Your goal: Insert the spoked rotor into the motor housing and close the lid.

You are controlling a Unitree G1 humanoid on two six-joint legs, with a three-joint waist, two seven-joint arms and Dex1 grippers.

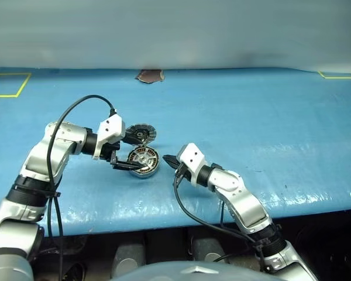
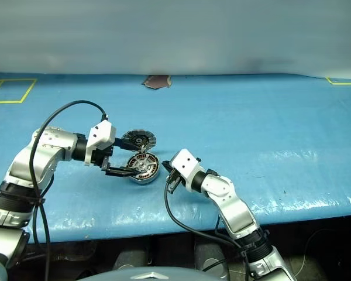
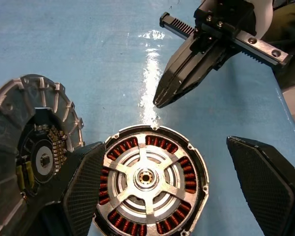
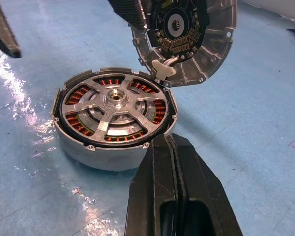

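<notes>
The motor housing (image 1: 153, 170) rests on the blue table, its copper windings ringing the inside. The spoked rotor (image 3: 147, 177) lies seated in it, silver spokes meeting at a pale hub (image 4: 115, 96). Hinged at the far side, the lid (image 1: 141, 134) stands open and tilted up behind the housing. My left gripper (image 1: 128, 154) is open, one finger (image 3: 86, 187) by the lid and the other (image 3: 263, 177) on the opposite side of the housing, with nothing held. My right gripper (image 1: 168, 159) is shut and empty, its tip pointing at the housing from just to the right.
The blue table (image 1: 251, 117) has free room to the right and behind. A brown patch (image 1: 150, 75) lies at its far edge and yellow tape marks (image 1: 6, 85) sit at the far corners. The front edge runs close beneath both arms.
</notes>
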